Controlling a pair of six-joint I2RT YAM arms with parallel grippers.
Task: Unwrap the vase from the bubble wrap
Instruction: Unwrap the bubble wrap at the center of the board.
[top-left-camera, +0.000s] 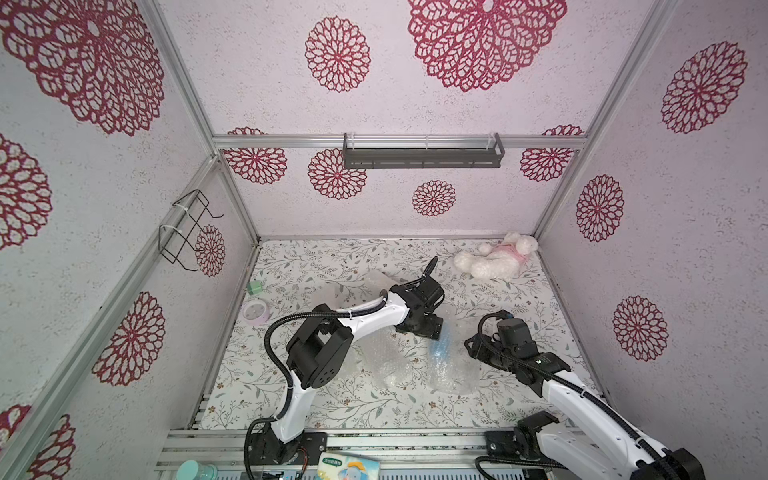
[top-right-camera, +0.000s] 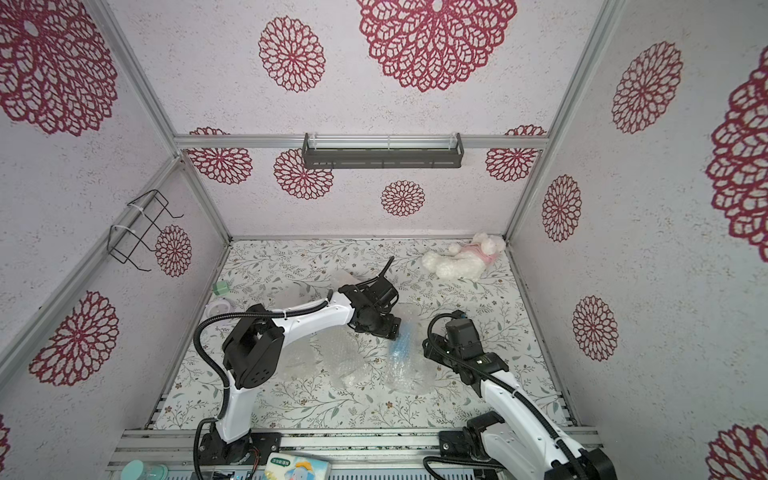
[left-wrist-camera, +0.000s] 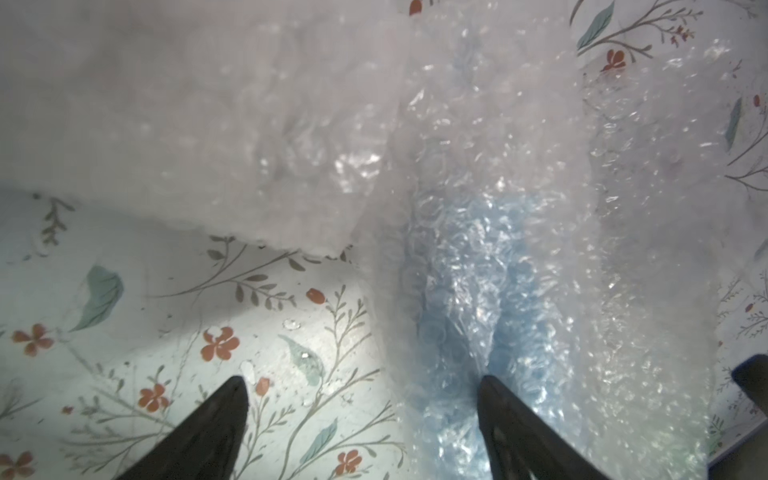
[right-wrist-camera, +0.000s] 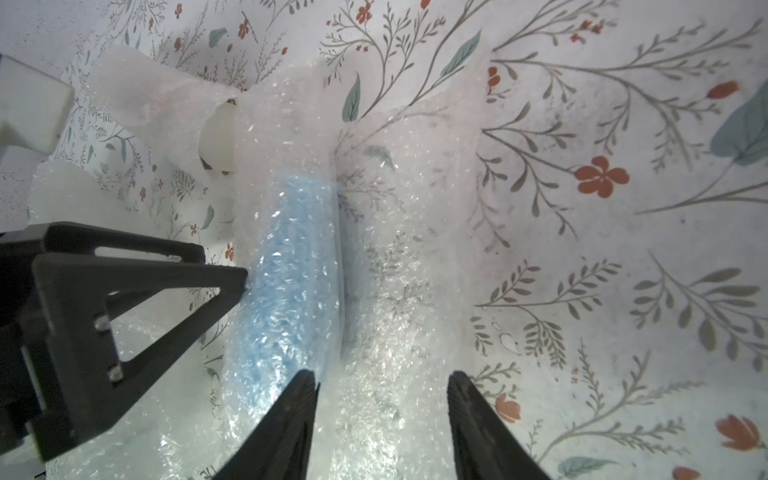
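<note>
The clear, crinkly bubble wrap (top-left-camera: 399, 365) lies in several rumpled sheets mid-table between the two arms, and it hides most of what it covers. Through its layers the vase (right-wrist-camera: 286, 270) shows only as a long light-blue blur, its outline lost. It lies at the end of the wrap farther from the arm bases. A smaller whitish lump (right-wrist-camera: 216, 137) under another fold cannot be identified.

The left gripper (left-wrist-camera: 361, 382) stands with jaws wide apart, one tip over bare cloth and the other against the blue bundle. The right gripper (right-wrist-camera: 382, 378) is also parted, with flat wrap lying between its tips, unpinched. At the near edge a teal bottle (top-left-camera: 195, 471) and a printed packet (top-left-camera: 347, 467) are cut off.

Pale walls with crimson rosettes (top-left-camera: 415, 104) enclose the leaf-and-flower tablecloth (top-left-camera: 332, 399). A grey shelf (top-left-camera: 422, 156) hangs on the back wall, and a white plush toy (top-left-camera: 494, 259) lies in the far corner.
</note>
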